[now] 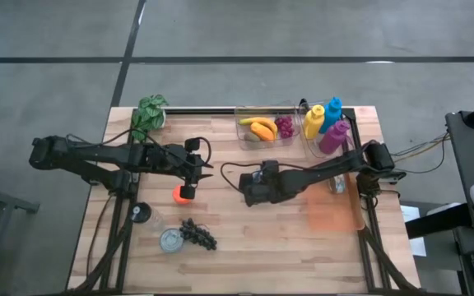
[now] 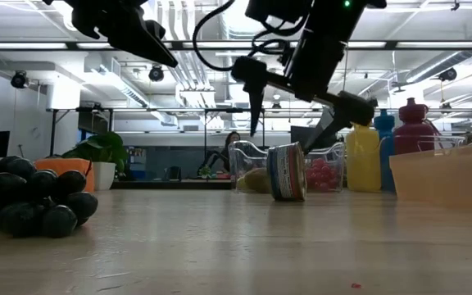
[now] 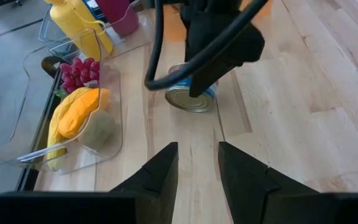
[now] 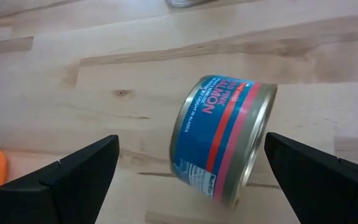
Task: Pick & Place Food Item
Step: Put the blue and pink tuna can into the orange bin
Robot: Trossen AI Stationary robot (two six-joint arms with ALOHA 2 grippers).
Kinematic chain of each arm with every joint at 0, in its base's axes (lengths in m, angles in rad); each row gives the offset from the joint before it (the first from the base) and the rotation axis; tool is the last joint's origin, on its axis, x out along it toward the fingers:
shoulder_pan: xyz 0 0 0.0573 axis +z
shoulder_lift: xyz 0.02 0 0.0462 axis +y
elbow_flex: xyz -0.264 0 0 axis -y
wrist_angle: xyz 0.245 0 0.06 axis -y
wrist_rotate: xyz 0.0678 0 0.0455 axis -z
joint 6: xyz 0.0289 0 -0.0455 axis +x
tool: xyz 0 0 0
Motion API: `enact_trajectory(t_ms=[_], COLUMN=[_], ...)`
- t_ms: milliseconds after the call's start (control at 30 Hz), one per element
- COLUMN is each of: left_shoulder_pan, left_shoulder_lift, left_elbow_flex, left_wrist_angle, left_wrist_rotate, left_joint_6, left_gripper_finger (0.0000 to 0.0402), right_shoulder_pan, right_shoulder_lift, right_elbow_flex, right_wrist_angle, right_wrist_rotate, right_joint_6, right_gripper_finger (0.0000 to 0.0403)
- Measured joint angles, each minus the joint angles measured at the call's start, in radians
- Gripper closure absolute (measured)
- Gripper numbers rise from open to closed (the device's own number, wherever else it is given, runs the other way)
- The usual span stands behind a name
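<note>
The right claw (image 4: pixel 191 171) hangs over the middle of the worktop (image 1: pixel 245 238) with its fingers spread wide, and between them, on its side, lies the salmon can (image 4: pixel 222 137), blue label with a pink band. Nothing is gripped: the can rests on the wood, a clear gap on either side. I read this as the approach stage of the pick, the can straddled but not yet taken. The next move calls for a drop of the wrist and a squeeze across the can's flat ends or its round wall, and since it lies tipped and free to roll, that squeeze wants to be centred or the can may skid away.

The left claw (image 1: pixel 197 168) waits left of centre, fingers parted a little, holding nothing, right over a small orange fruit (image 1: pixel 183 193). On the near left of the worktop lie a second can (image 1: pixel 170 239), upright, and a bunch of dark grapes (image 1: pixel 198 234).

Now the containers. At the far edge, a clear tray (image 1: pixel 243 131) holds a banana (image 1: pixel 257 122), an orange piece beside it, something greenish, and red grapes (image 1: pixel 285 126). Just right of it, a clear plastic bin carries three bottles: yellow (image 1: pixel 313 122), blue (image 1: pixel 333 113) and magenta (image 1: pixel 333 137). A potted plant (image 1: pixel 149 113) sits at the far left corner. Which container is meant for the can, I cannot tell.
</note>
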Motion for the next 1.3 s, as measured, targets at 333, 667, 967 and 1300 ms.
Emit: enact_trajectory(t_ms=[333,667,967,1300], left_shoulder_pan=[0.000,0.000,0.000,0.000], left_shoulder_lift=[0.000,0.000,0.000,0.000], left_elbow_flex=[0.000,0.000,0.000,0.000], left_wrist_angle=[-0.001,-0.002,-0.002,-0.002], left_wrist_rotate=[0.000,0.000,0.000,0.000], left_joint_6=[0.000,0.000,0.000,0.000], left_gripper_finger=[0.0284,0.0284,0.0284,0.0284], right_shoulder_pan=[-0.025,-0.055,-0.056,-0.057], right_shoulder_lift=[0.035,0.093,0.100,0.099], right_elbow_flex=[0.002,0.003,0.002,0.003], right_wrist_angle=[-0.009,0.019,0.003,-0.012], right_wrist_rotate=[0.000,-0.023,-0.023,-0.024], right_joint_6=[0.003,0.005,-0.023,-0.024], right_gripper_finger=[0.0003,0.0003,0.0003,0.0003])
